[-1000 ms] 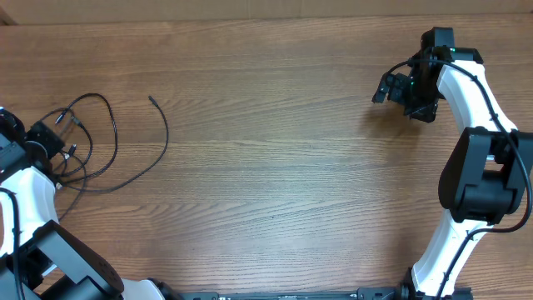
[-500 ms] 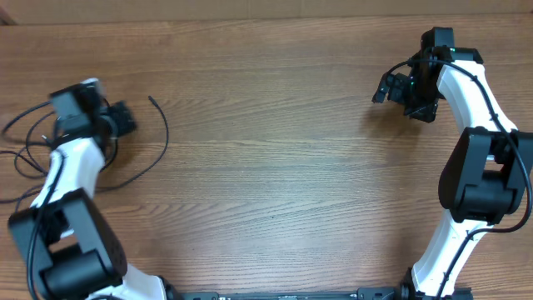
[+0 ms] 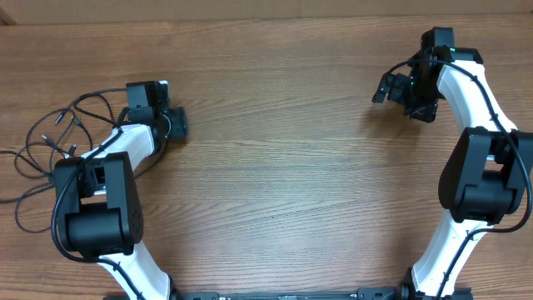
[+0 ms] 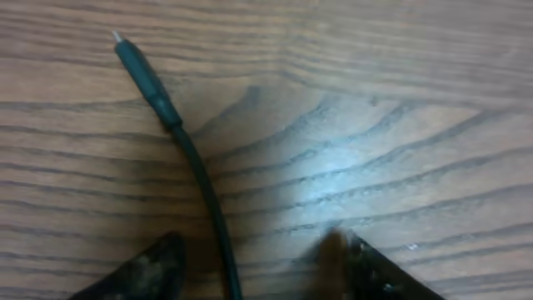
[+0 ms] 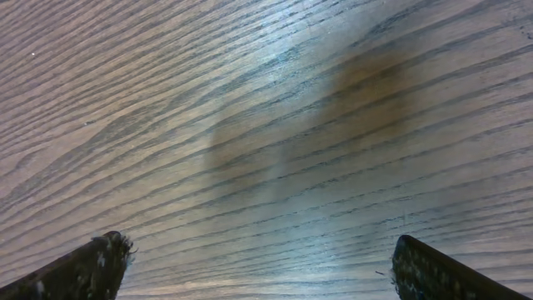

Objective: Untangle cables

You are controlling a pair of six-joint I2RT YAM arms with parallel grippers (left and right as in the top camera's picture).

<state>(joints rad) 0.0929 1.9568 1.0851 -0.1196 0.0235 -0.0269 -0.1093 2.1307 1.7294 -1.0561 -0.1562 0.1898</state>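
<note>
The table (image 3: pixel 283 167) is brown wood, its grain running from side to side, and it fills nearly the whole overhead view. Beyond its far edge lies a paler tan strip (image 3: pixel 250 7). Soft glare and dim shadows mark the wood up close.

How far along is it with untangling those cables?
Little looks done: most of the cables lie looped over each other at the left of the table. In hand: the left tool stands open astride one cable's free end, whose plug lies ahead, not gripped. Left to do: pulling the loops apart; the right tool hangs open over bare wood, far off.
</note>
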